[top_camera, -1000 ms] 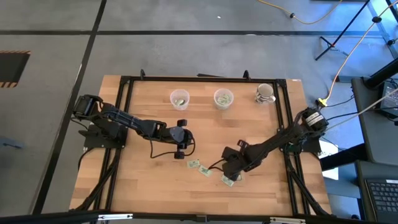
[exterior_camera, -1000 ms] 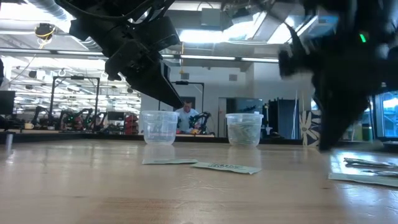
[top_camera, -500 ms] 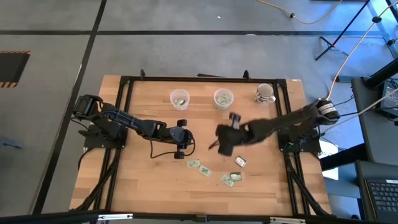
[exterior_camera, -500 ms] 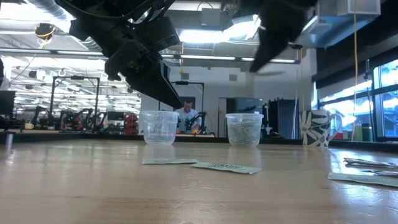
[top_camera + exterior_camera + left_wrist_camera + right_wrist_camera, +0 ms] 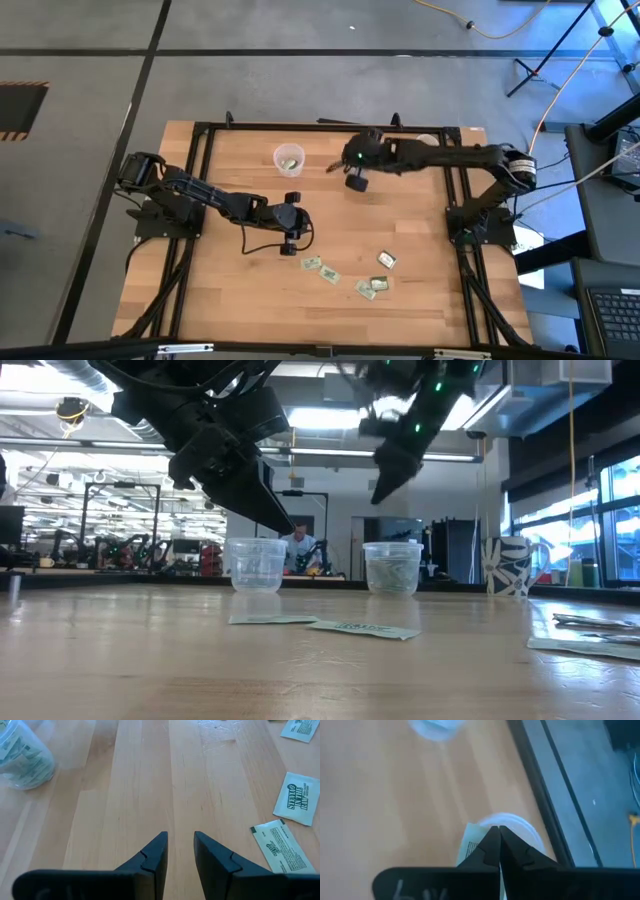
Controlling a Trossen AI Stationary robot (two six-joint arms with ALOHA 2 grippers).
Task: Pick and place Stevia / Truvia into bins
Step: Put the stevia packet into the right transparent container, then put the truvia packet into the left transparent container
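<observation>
My right gripper (image 5: 499,832) is shut on a white printed Stevia sachet (image 5: 470,845) and hangs slanting down above the right bin (image 5: 517,827), a clear cup (image 5: 392,568) holding sachets. In the high view this gripper (image 5: 345,165) covers that bin. The left bin (image 5: 289,158) stands beside it, also holding sachets. Several sachets (image 5: 330,275) lie flat on the wood near the table's front. My left gripper (image 5: 303,222) hovers open above bare wood at mid-table, its fingers (image 5: 157,852) empty. My right gripper pinches the sachet between its two shut fingers, and one end of the sachet (image 5: 469,842) sticks out sideways next to the fingertips. The fingers slant down from the table's right side. The sachet is lifted clear, above the right bin's rim.
A white patterned mug (image 5: 510,565) stands at the far right, partly under my right arm. Two sachets (image 5: 295,797) lie just ahead of my left gripper. A black frame (image 5: 200,130) runs round the tabletop. Bare wood lies between the bins and the loose sachets.
My right gripper has risen from the loose sachets near the table's front and swung toward the far edge, rolling as it went. It now hangs above the right bin with a sachet. Its fingers stayed shut.
</observation>
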